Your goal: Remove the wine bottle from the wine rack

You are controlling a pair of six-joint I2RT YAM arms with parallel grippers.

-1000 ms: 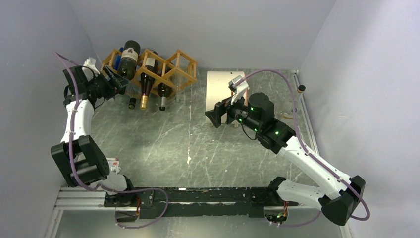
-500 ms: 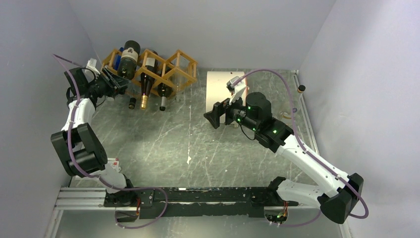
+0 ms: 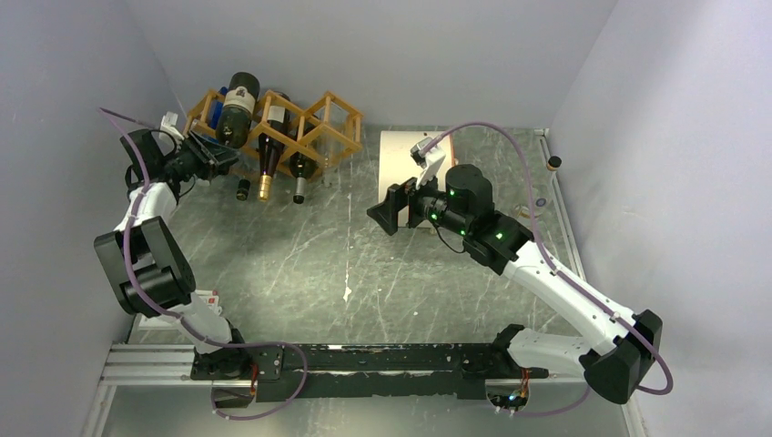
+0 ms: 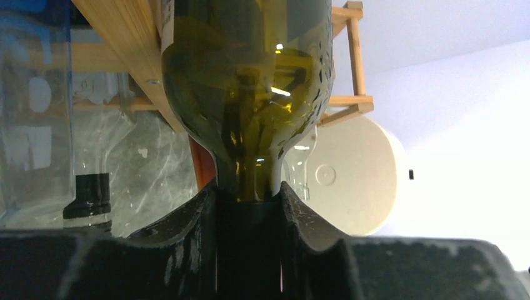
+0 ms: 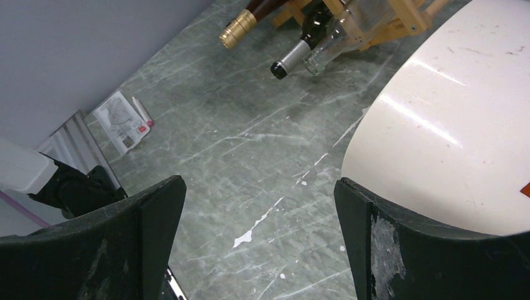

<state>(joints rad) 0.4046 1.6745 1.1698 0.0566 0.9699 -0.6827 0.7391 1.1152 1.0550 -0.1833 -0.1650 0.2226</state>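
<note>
The wine rack (image 3: pixel 320 122), a honey-brown wooden lattice, stands at the back left against the wall. An olive-green wine bottle (image 3: pixel 238 107) with a cream label lies tilted in an upper cell, neck pointing down toward my left arm. My left gripper (image 3: pixel 217 151) is shut on that neck. In the left wrist view the bottle (image 4: pixel 250 81) fills the top, its neck squeezed between my left gripper's (image 4: pixel 249 189) dark fingers, with rack bars (image 4: pixel 128 44) beside it. My right gripper (image 3: pixel 388 215) hovers open over the table and holds nothing; the right wrist view shows only floor between the right gripper's (image 5: pixel 259 209) fingers.
Other bottles rest in the rack, necks toward the table: gold-capped (image 3: pixel 265 188), silver-capped (image 3: pixel 299 193), black-capped (image 3: pixel 242 190). A cream drum (image 3: pixel 401 160) lies right of the rack, close behind my right gripper. A small card (image 5: pixel 122 116) lies near the left arm's base.
My left gripper has closed on the bottle's neck, and its arm has moved only a little. The right gripper has drifted slightly left and stays open.
</note>
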